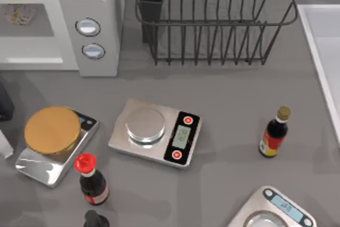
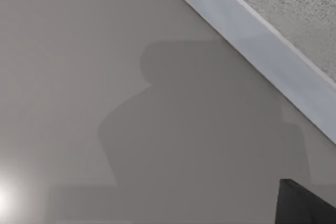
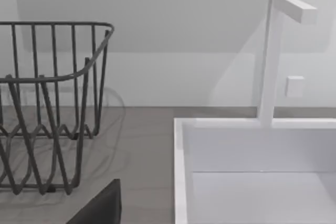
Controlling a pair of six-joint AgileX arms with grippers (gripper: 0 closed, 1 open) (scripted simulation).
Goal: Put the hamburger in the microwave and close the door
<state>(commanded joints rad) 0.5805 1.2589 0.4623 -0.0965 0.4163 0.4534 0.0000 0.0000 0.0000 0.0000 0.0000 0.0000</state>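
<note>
Our left gripper (image 2: 304,203) and right gripper (image 3: 100,205) show dark fragments; finger state cannot be determined. The hamburger (image 1: 17,13) sits inside the microwave (image 1: 95,19), upper left of the top view.

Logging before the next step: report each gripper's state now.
Left gripper: cannot be told.
Right gripper: cannot be told.

Even, soft light, faint shadows on the grey table (image 1: 223,99), bright glare spot in left wrist view
</note>
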